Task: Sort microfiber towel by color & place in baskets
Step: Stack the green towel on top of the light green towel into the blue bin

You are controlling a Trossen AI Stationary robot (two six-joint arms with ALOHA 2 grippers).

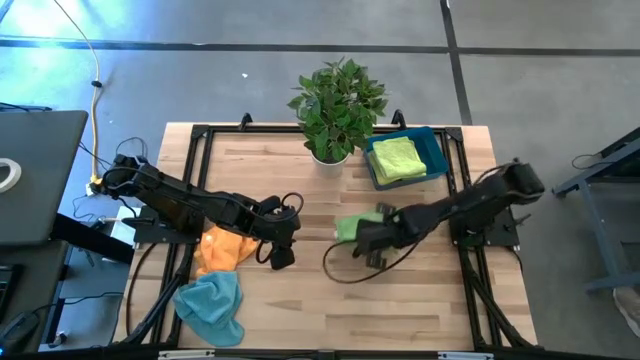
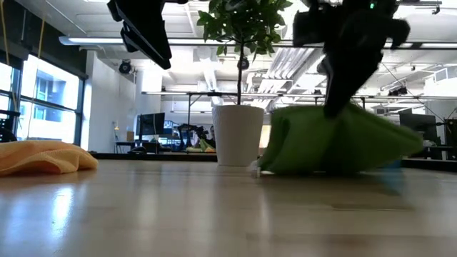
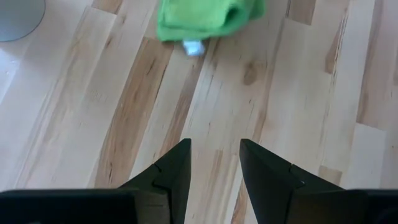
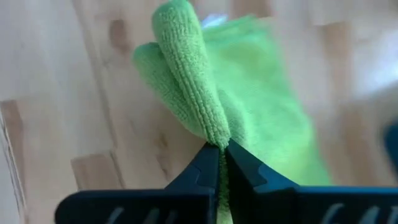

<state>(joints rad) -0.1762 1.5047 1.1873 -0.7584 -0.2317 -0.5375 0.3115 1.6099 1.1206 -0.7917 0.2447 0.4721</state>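
Mid-table, right tool point(image 4: 221, 149) pinching green towel's point(image 4: 249, 124) fold.

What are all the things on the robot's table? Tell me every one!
Wooden slatted table: one, light wood, under everything.
Shallow teal-blue plastic basket: one, far right corner.
Folded yellow-green microfiber towel: one, inside the basket.
Bright green microfiber towel: one, table middle, pinched by the right claw.
Orange microfiber towel: one, left side.
Light blue microfiber towel: one, near left corner.
Leafy green plant in a white pot: one, far edge, beside the basket.
Left claw: one, dark, open, above bare wood.
Right claw: one, dark, shut on the green towel.
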